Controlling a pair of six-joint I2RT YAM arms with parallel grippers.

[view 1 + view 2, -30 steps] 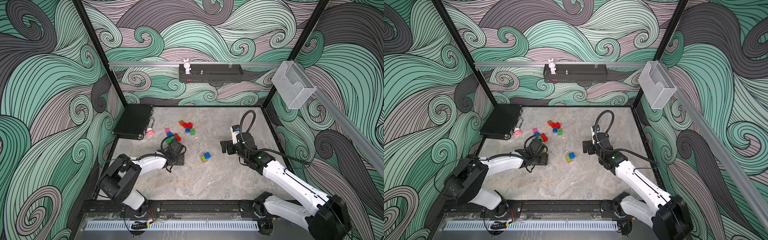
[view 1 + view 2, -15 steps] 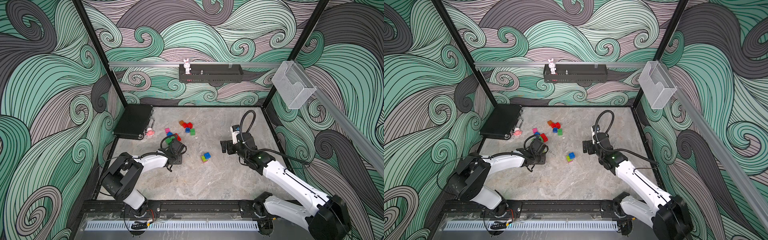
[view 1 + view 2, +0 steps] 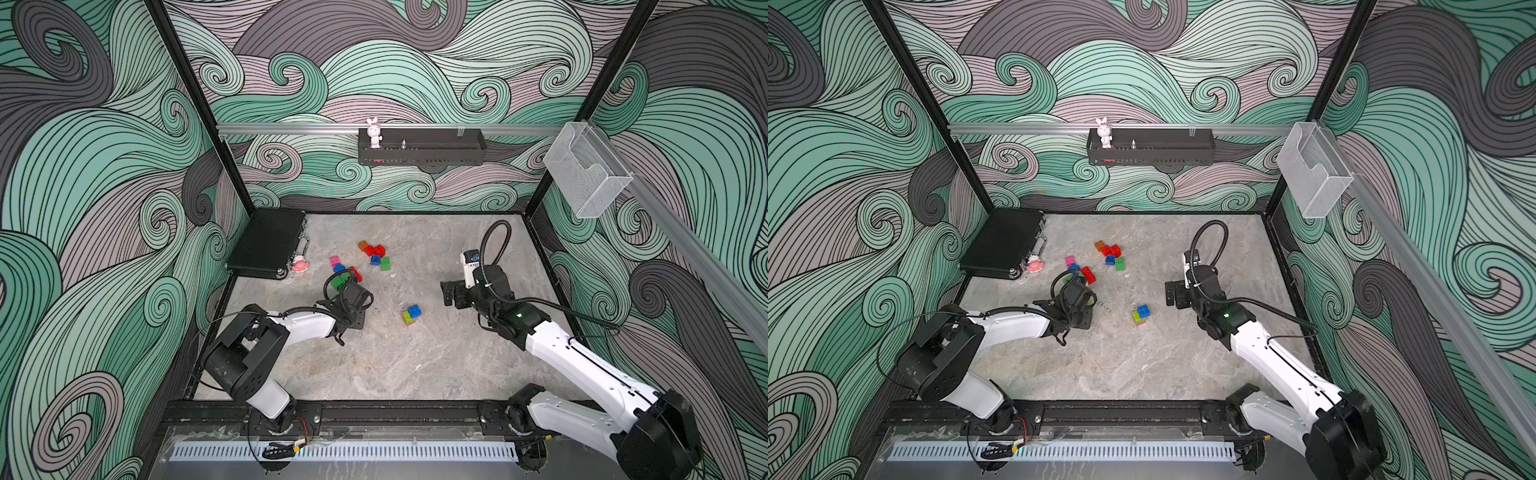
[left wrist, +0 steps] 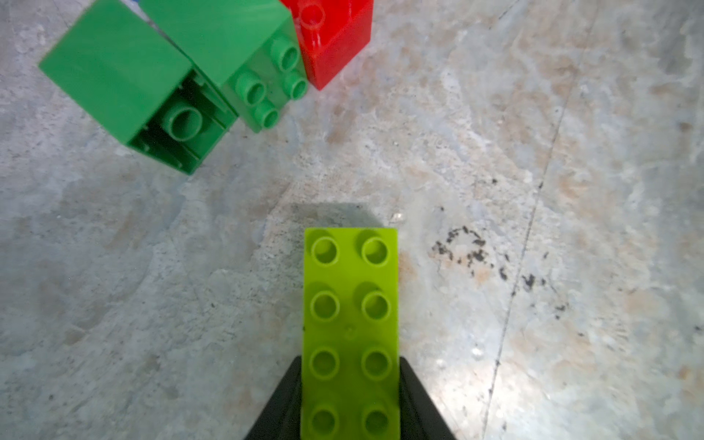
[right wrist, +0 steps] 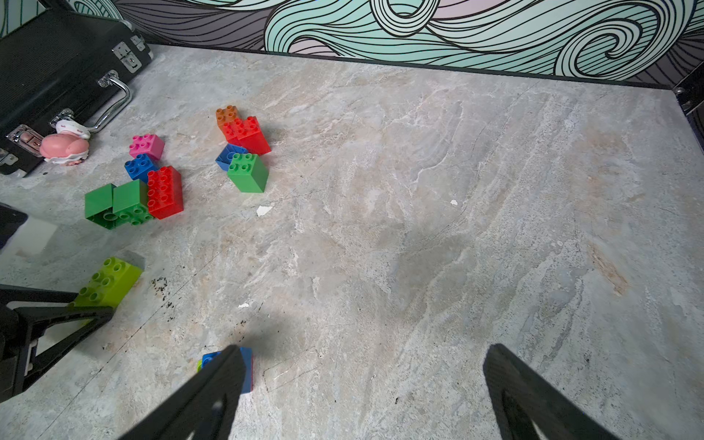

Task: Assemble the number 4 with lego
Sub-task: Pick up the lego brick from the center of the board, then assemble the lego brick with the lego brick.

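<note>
Left end effector (image 4: 349,360): jaws narrow, pressed against both long sides of a lime brick (image 4: 350,304), studs up, gripped at one end. Cannot tell whether lifted or resting on the desk (image 4: 533,152). Just beyond it, two green bricks (image 4: 125,84) tipped on their sides and touching, with a red brick (image 4: 331,34) against them. Left of centre in both top views, with the lime brick hidden under the wrist there.

Right end effector (image 5: 364,350): spread wide, empty, hovering right of centre.

Between the two, mid-frame in a top view, a small stack (image 3: 411,313), blue on top. Half hidden behind a finger in the right wrist view.

Looks like the pick-up step, early on: no 4 visible yet. Next, probably: lift, carry to the stack, line up studs, press down.

Other loose bricks (image 3: 374,251) above centre; exact count hard to make out.
</note>
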